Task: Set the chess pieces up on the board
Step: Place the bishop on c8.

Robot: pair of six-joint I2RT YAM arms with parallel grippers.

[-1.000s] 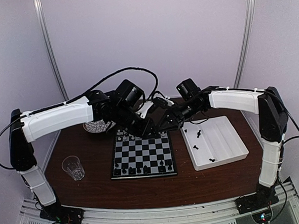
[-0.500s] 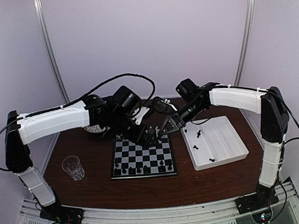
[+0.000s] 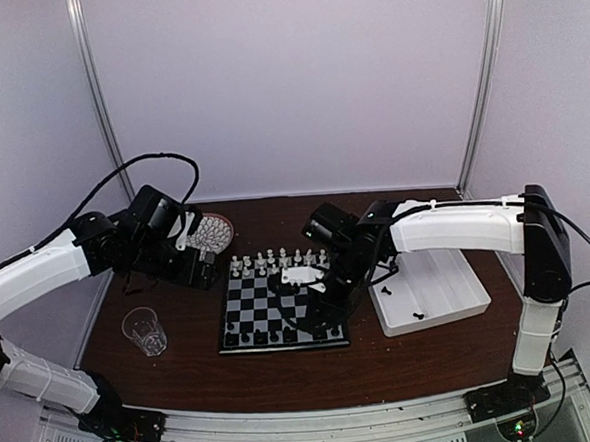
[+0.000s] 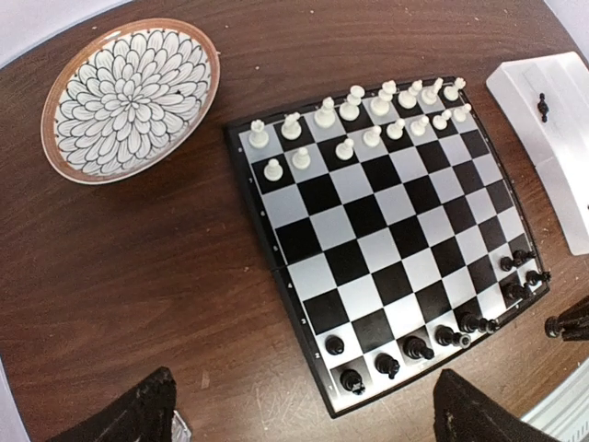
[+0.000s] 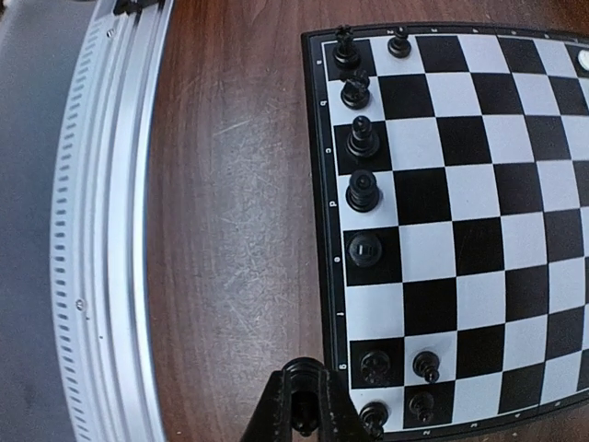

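Observation:
The board (image 3: 280, 300) (image 4: 386, 230) (image 5: 479, 221) lies mid-table. White chess pieces (image 3: 272, 260) (image 4: 368, 120) fill its two far rows, and black chess pieces (image 3: 282, 333) (image 4: 414, 348) (image 5: 361, 138) stand along the near edge. My right gripper (image 3: 324, 319) (image 5: 304, 419) hangs low over the board's near right corner, shut on a small black chess piece. My left gripper (image 3: 203, 272) (image 4: 308, 414) is drawn back left of the board, near the plate. Its fingers (image 4: 138, 410) are spread wide with nothing between them.
A round patterned plate (image 3: 213, 229) (image 4: 129, 97) sits at the back left. A clear glass (image 3: 144, 330) stands near the front left. The white tray (image 3: 429, 283) (image 4: 552, 120) right of the board holds a few black pieces (image 3: 384, 289). A metal rail (image 5: 101, 230) runs along the table's near edge.
Both grippers were together at the board's far edge. The left one has opened and drawn back to the left. The right one has shut and swung to the near right corner.

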